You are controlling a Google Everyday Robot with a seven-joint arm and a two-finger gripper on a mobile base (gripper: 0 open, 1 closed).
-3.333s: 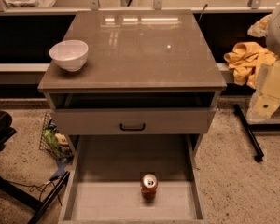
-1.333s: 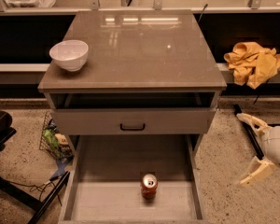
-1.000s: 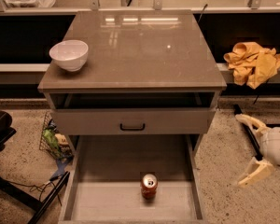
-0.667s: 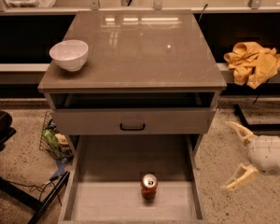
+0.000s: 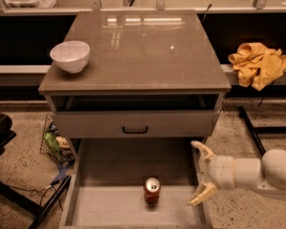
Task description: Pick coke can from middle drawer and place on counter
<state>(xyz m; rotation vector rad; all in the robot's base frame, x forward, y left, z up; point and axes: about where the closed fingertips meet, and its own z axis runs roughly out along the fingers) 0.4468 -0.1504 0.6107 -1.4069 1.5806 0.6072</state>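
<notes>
The coke can (image 5: 152,191) stands upright on the floor of the open middle drawer (image 5: 114,166), near its front centre. My gripper (image 5: 200,173) comes in from the lower right at the drawer's right wall, to the right of the can and apart from it. Its two pale fingers (image 5: 201,150) are spread wide and hold nothing. The glossy counter (image 5: 138,46) tops the cabinet above.
A white bowl (image 5: 70,56) sits at the counter's left edge. A closed drawer front with a black handle (image 5: 135,129) is above the open drawer. A yellow cloth (image 5: 257,63) lies on the right ledge. A wire basket (image 5: 52,142) stands on the floor at the left.
My gripper has moved left from the right edge of the view to the drawer's right wall, closer to the can. The can and bowl have not moved.
</notes>
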